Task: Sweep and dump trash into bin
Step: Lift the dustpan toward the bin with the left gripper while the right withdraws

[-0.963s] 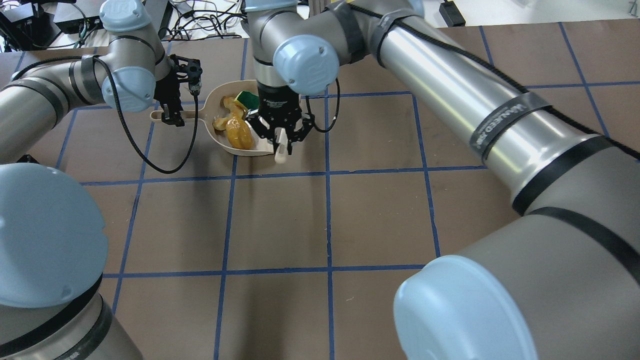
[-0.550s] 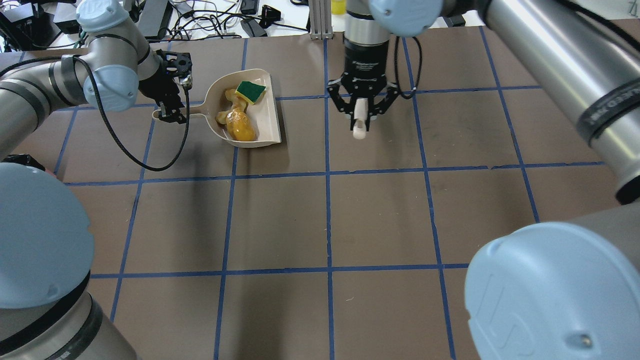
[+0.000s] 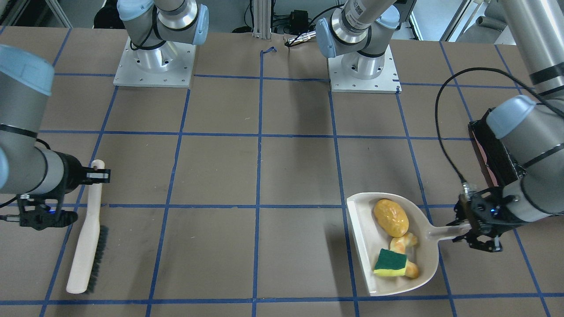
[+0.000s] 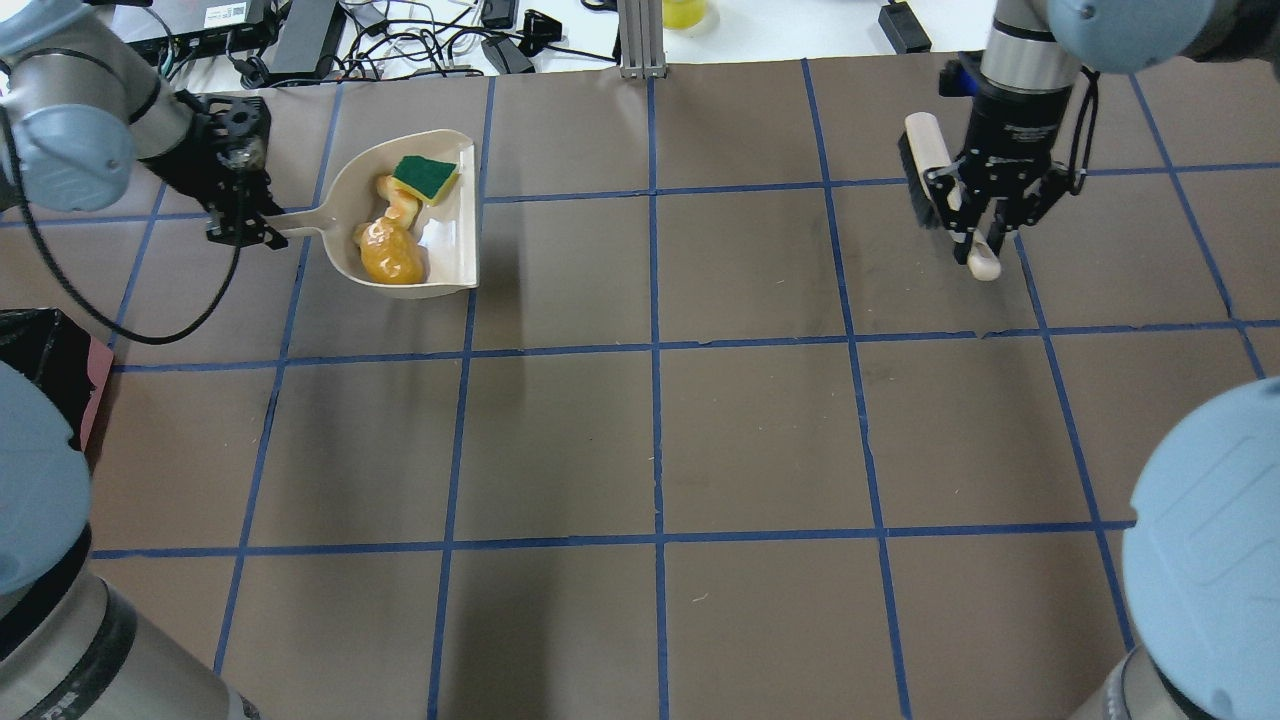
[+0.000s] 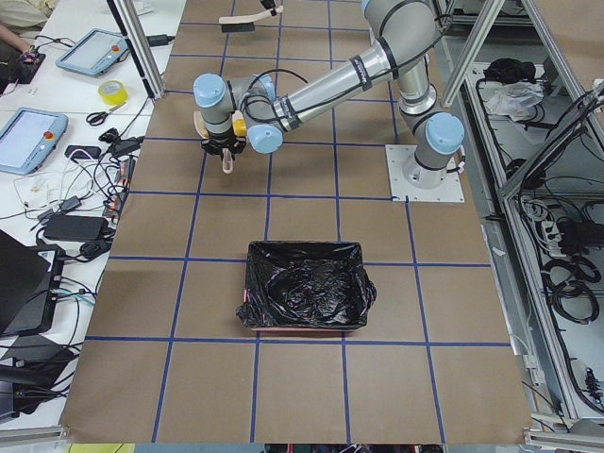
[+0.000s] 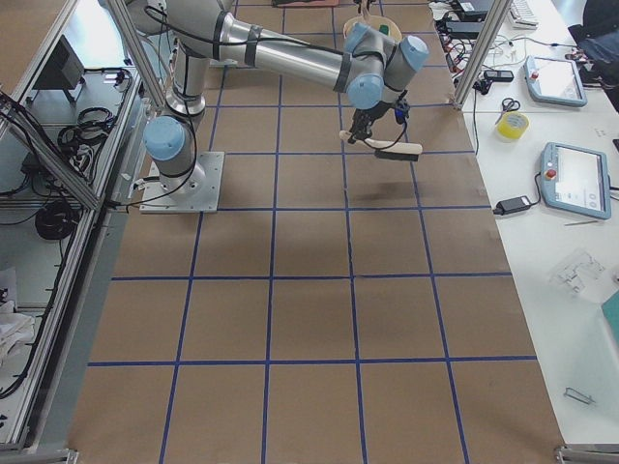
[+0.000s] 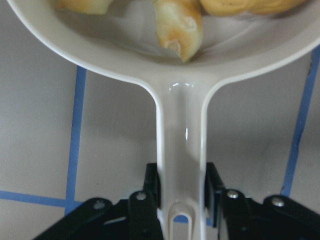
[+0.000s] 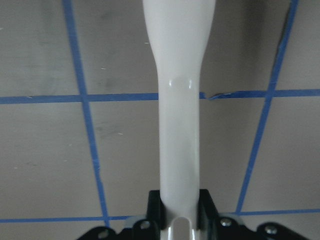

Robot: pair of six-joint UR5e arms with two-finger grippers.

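Observation:
The beige dustpan (image 4: 455,255) holds all the trash: the glossy yellow-brown lump (image 4: 390,262), the orange-cream piece of bread and the yellow sponge, green side up (image 4: 426,177). My left gripper (image 4: 250,225) is shut on the dustpan's handle (image 7: 182,150) and holds the pan level at the far left. My right gripper (image 4: 978,235) is shut on the handle (image 8: 180,125) of a hand brush (image 3: 88,237) at the far right. The black-lined bin (image 5: 307,297) stands at the table's left end, its corner showing in the overhead view (image 4: 45,360).
Brown table cover with a blue tape grid (image 4: 655,345). Cables and electronics lie beyond the far edge (image 4: 420,40). The arm bases (image 3: 361,66) stand at the robot's side of the table. The bin (image 3: 487,154) is partly hidden behind the left arm in the front view.
The right gripper has carried the brush away from the dustpan, far to the right. The left gripper has drawn the loaded dustpan further left.

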